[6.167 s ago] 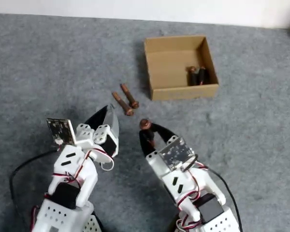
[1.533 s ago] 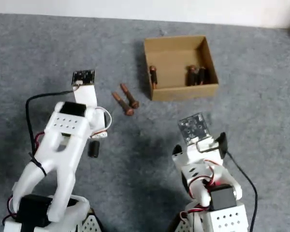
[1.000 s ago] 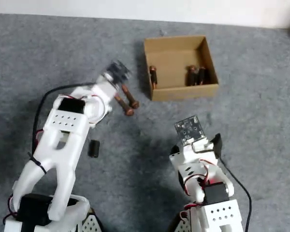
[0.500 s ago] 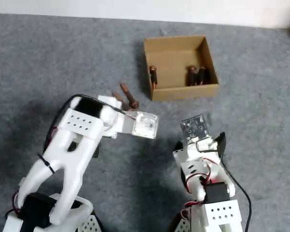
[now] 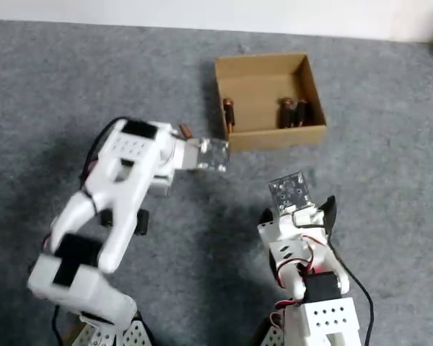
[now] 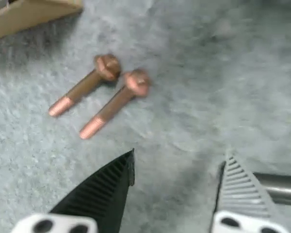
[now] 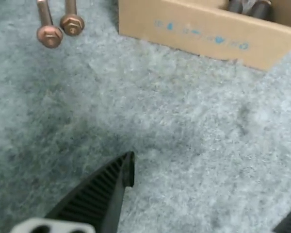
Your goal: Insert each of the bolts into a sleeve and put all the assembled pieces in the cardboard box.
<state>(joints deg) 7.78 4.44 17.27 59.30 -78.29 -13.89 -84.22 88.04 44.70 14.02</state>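
Bolts (image 6: pixel 114 104) lie near cardboard box (image 5: pixel 274 137), before wide-spread left tool (image 6: pixel 179 155); right tool (image 7: pixel 213 179) even wider.

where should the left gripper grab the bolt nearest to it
Mid-shank on the nearer bolt, coming down from above with the left gripper turned across it. It lies flat on the carpet, with the second bolt close alongside, leaving little finger room.

At 1 o'clock on the surface (image 5: pixel 390 180), cardboard box (image 5: pixel 274 138); inside, one assembled piece (image 5: pixel 229 114) against the 9 o'clock wall, a pair of assembled pieces (image 5: pixel 294 112) side by side toward 3 o'clock. Outside, at the box's 8 o'clock, two bolts (image 6: pixel 85 91) parallel, just beside each other, just ahead of the left claw (image 6: pixel 179 155). At 7 o'clock, well apart, a sleeve (image 5: pixel 142 223).
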